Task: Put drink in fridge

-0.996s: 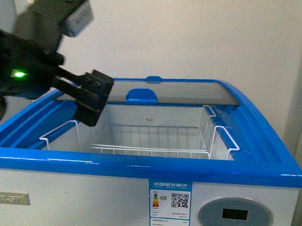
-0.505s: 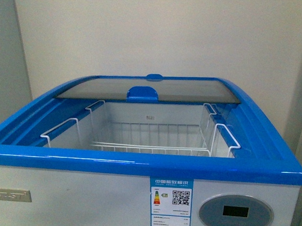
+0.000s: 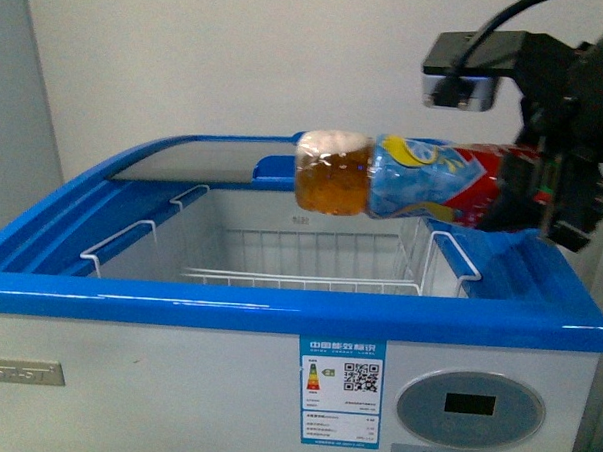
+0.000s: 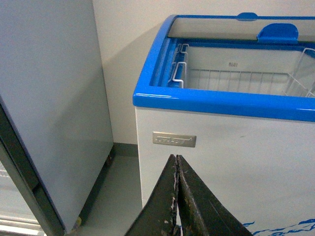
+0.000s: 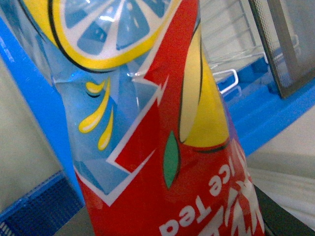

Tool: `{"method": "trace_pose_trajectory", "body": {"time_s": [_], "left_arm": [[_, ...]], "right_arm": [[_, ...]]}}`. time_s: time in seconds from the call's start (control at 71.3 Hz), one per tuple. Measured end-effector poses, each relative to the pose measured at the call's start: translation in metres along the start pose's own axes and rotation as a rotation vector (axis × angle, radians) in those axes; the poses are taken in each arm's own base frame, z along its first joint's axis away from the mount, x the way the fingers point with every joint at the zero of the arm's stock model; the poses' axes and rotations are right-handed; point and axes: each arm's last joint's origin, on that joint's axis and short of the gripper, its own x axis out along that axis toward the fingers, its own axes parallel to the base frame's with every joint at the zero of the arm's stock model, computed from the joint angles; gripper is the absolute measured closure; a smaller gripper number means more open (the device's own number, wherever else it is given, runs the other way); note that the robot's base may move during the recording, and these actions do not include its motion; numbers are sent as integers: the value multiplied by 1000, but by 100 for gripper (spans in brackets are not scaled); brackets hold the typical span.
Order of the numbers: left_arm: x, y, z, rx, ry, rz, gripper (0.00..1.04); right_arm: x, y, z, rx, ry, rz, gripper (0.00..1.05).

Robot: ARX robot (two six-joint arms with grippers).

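Right gripper (image 3: pixel 531 191) clamps drink (image 3: pixel 404 177) at neck end; bottle horizontal above fridge (image 3: pixel 278 311) right rim, base over open wire basket (image 3: pixel 300 271). Glass lid (image 3: pixel 199 160) at rear edge. Left gripper (image 4: pixel 177 196) pinched together, empty, low before front wall.

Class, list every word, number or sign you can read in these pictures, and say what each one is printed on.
"ice Tea": upside down on the label of the drink.
"中国能效标识": heading of the energy label on the front of the fridge.
Small print and QR code on that label: too small to read.
Silver nameplate on the fridge: blurred.
Display panel: dark, no digits.
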Motion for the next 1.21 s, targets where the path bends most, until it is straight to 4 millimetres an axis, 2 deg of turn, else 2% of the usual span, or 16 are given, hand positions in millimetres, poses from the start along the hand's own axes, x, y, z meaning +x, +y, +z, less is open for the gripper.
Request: {"method": "trace_pose_trajectory", "body": {"time_s": [0.14,0.266,0.519,0.673,0.996,1.206], "left_arm": [[-3,0,-6,0,-12,0,102],[-5,0,-7,-1,-13,1,102],[-8,0,-7,-1,-14,0,102],[-19,0,-10,-1,-3,1,102],[-20,0,-10,-1,-9,0,102],[-20,0,-10,-1,-9,0,102]], "right_arm": [[18,1,21,-33,-12,-4,59],[34,4,31,-48,-3,-3,59],[66,5,35,-27,31,25,59],[82,9,33,-26,38,36,59],[117,17,32,6,39,33,59],[126,16,44,20,13,31,60]]}}
